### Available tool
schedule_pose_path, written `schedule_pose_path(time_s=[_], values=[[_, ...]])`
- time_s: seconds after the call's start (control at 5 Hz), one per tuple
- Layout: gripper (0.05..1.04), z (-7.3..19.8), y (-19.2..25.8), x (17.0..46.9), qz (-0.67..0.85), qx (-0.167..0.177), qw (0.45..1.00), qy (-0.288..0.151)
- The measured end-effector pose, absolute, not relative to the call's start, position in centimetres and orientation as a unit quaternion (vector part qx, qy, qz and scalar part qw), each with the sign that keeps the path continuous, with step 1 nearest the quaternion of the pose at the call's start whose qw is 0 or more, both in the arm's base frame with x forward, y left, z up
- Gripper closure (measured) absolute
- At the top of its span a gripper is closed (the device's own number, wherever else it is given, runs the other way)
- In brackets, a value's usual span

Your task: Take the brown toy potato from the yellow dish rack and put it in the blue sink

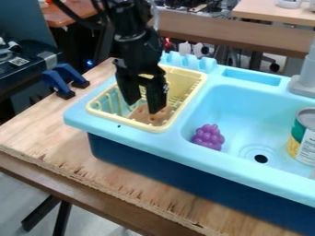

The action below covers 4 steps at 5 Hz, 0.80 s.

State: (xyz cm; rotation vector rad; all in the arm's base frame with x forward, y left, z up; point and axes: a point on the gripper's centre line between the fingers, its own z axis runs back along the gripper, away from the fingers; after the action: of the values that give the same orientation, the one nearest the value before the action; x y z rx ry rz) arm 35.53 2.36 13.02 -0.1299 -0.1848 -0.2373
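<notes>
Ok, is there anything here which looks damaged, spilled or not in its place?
Yes: the wooden tabletop looks damaged. Its front edge, before the sink, is ragged and splintered, unlike a clean cut. I see no spill.

The sink unit point(197, 152) was smooth plastic with a soft sheen, and the yellow basket point(173, 123) looked like plastic too, with a more matt finish. The tabletop point(37, 133) was wood, rough and splintered along its front edge. The purple grapes point(208, 137) had a smooth, plastic-like skin. Metal showed at the rim of the can point(304, 138), around a paper-like label. The black claw point(144, 107) looked hard and mostly matt.
</notes>
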Motion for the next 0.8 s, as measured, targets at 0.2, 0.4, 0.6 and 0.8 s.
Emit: schedule_pose_path(time_s=[0.2, 0.4, 0.6, 0.8], values=[[0.081, 12.0, 2.2, 35.7, -0.126, -0.080, 0.985, -0.090], [0.082, 10.7, 2.2, 36.2, -0.136, -0.083, 0.983, -0.087], [0.081, 8.5, 2.2, 36.8, -0.141, -0.109, 0.981, -0.076], [0.081, 8.3, 1.9, 37.0, -0.144, -0.107, 0.981, -0.075]])
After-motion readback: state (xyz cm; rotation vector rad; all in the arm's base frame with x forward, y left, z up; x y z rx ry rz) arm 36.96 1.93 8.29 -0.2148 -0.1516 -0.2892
